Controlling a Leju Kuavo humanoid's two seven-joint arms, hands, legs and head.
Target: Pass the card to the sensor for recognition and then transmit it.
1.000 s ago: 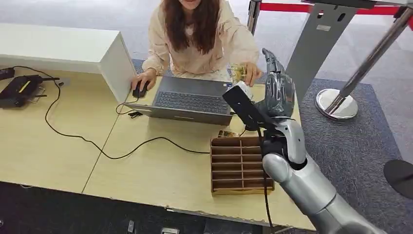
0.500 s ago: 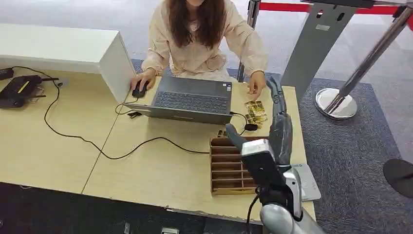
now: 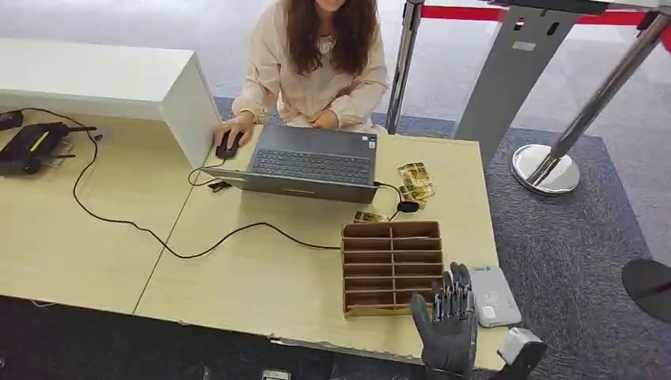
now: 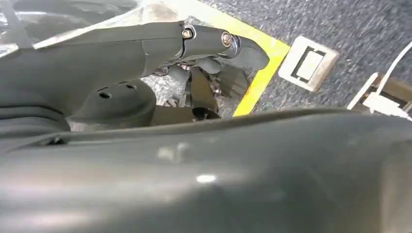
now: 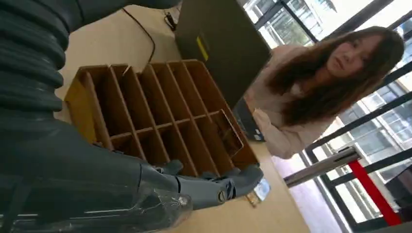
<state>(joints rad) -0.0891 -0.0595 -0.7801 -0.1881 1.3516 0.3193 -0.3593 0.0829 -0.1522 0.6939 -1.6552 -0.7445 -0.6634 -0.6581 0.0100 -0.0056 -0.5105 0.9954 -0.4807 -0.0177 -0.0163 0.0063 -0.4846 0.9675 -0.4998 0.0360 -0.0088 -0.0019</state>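
Observation:
Several gold-patterned cards (image 3: 415, 184) lie on the table to the right of the laptop, and another card (image 3: 369, 217) lies at the far edge of the wooden slotted organizer (image 3: 392, 265). The grey-white sensor (image 3: 492, 294) sits to the right of the organizer by the table's near edge. My right hand (image 3: 447, 328) hovers over that near edge between the two, fingers straight and apart, holding nothing. In the right wrist view its fingers (image 5: 218, 187) stretch beside the organizer (image 5: 160, 116). My left hand (image 4: 209, 41) hangs over the floor with fingers extended and nothing in them.
A person (image 3: 316, 63) sits behind the laptop (image 3: 312, 162), one hand on a mouse (image 3: 228, 146). A black cable (image 3: 142, 226) crosses the table. A white box (image 3: 103, 79) and a black device (image 3: 32, 142) stand at the left. Barrier posts (image 3: 546, 166) stand at the right.
My right arm has drawn back from beside the person's raised hand to the table's near edge. The person laid the cards beside the laptop and pulled that hand in.

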